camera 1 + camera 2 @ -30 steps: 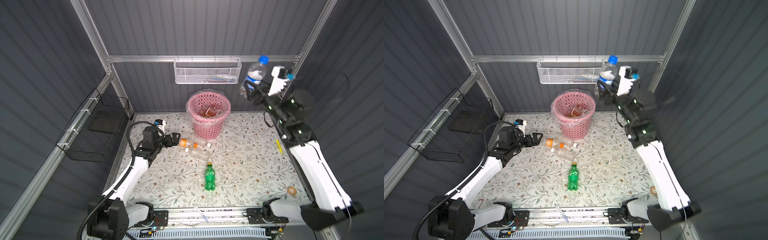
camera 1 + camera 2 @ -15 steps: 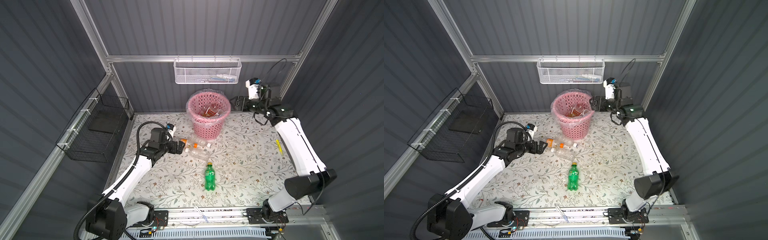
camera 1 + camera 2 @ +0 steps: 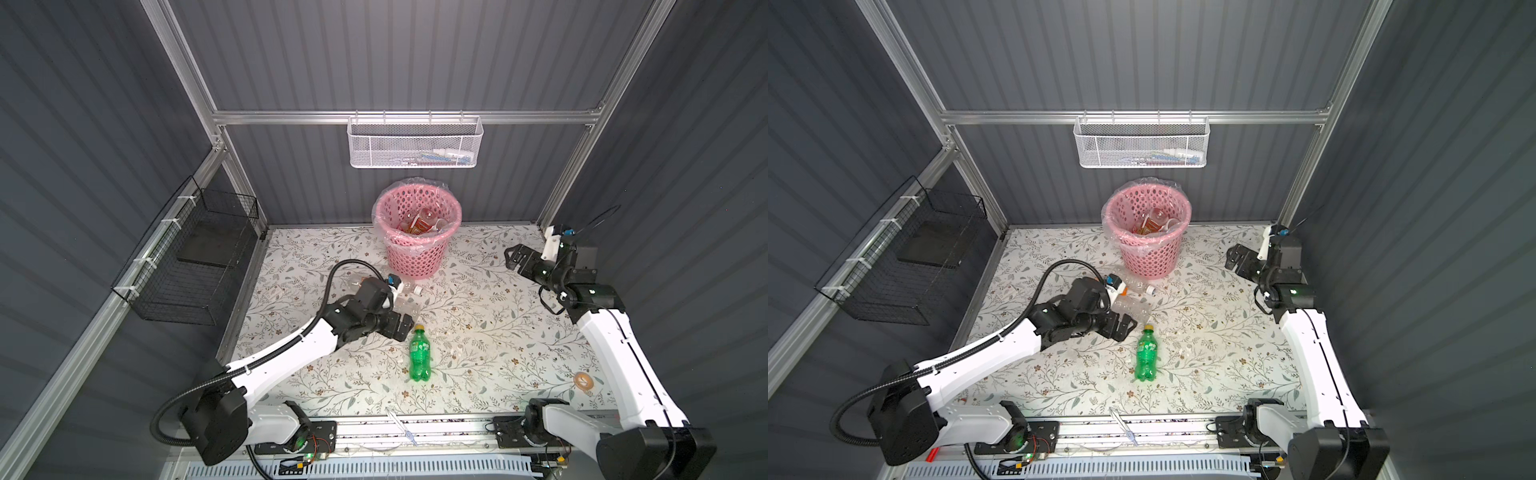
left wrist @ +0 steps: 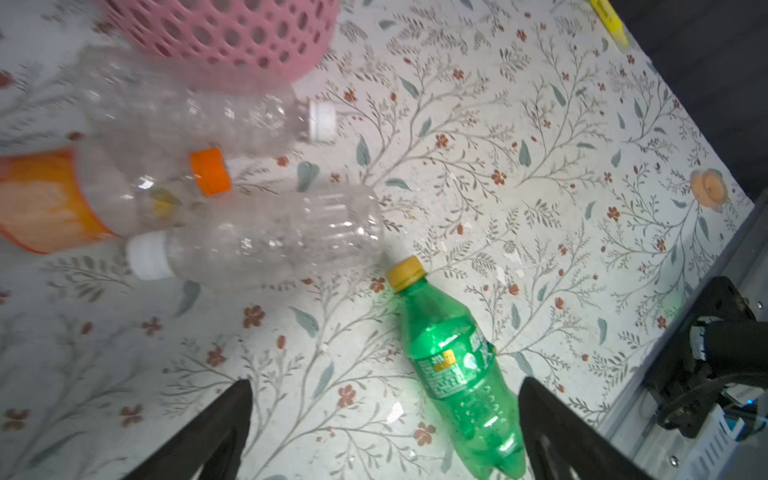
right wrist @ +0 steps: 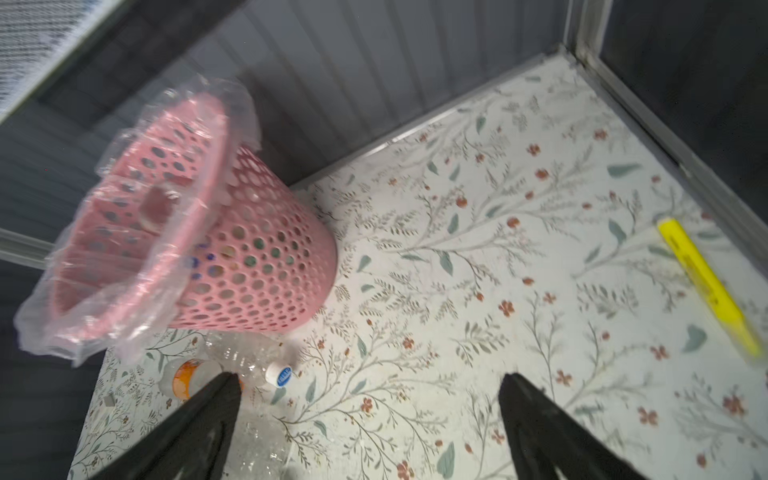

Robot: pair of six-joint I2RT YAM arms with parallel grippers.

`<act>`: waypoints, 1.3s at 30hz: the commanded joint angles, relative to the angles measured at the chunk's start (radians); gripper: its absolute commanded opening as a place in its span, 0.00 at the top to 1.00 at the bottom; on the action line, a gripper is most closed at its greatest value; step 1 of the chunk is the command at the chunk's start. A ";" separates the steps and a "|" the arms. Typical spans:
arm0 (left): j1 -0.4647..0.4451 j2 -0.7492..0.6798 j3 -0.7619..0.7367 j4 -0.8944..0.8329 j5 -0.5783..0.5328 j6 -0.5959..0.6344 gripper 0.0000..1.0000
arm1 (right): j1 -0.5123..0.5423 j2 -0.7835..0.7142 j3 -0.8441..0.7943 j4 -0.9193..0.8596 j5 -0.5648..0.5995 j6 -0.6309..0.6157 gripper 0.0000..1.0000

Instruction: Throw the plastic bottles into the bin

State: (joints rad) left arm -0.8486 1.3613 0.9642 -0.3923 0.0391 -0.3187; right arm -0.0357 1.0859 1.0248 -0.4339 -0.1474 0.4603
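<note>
Left fingers: the left gripper (image 3: 401, 328) is spread wide and holds nothing, its tips just short of the yellow cap of the green bottle (image 3: 419, 357).
Right fingers: the right gripper (image 3: 513, 259) is spread too and empty. It sits well above the table, well off to the side of the bin (image 3: 415, 266).
Top views: in both top views the green bottle (image 3: 1147, 353) lies flat just past the left fingertips. Clear bottles (image 3: 1133, 305) lie between that gripper and the bin, and some bottles already sit inside it.
Left wrist: the green bottle (image 4: 457, 365) lies between the dark fingers (image 4: 232, 411), nearer one of them, with its cap pointing away. Beyond it are two clear bottles (image 4: 266, 237) and the orange-cap bottle (image 4: 137, 187), then the bin wall (image 4: 249, 41).
Right wrist: nothing lies between the fingers (image 5: 216, 407). Ahead of them stands the bin (image 5: 257, 266) with bottles at its foot, and a highlighter (image 5: 706, 286) lies off to one side.
Change: a second ago the right gripper held a blue-capped bottle high beside the bin. That bottle has left its grasp and the arm has dropped back. The left gripper has swung from the orange-cap bottle towards the green one.
Meaning: I'd guess the blue-capped bottle went in, though I can't pick it out there. Four bottles remain on the table, and the green one looks next.
</note>
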 commanded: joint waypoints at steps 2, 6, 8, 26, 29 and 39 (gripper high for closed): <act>-0.060 0.120 0.059 -0.052 -0.013 -0.167 0.01 | -0.023 -0.046 -0.081 0.081 -0.005 0.079 0.01; -0.096 0.243 0.106 -0.073 0.023 -0.212 0.01 | -0.033 -0.060 -0.128 0.109 -0.011 0.101 0.01; -0.109 0.297 0.134 -0.090 0.028 -0.215 0.01 | -0.036 -0.062 -0.148 0.125 -0.016 0.111 0.01; -0.120 0.339 0.079 -0.042 0.026 -0.231 0.40 | -0.050 0.001 -0.190 0.153 -0.057 0.118 0.02; -0.119 0.281 0.059 -0.010 0.018 -0.212 0.43 | -0.050 0.021 -0.197 0.147 -0.065 0.106 0.02; -0.099 -0.096 0.036 0.045 -0.136 -0.036 0.43 | -0.040 0.082 -0.242 0.146 -0.094 0.089 0.03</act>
State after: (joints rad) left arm -0.9581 1.3571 1.0065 -0.3794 -0.0174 -0.4374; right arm -0.0814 1.1633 0.7940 -0.2924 -0.2260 0.5644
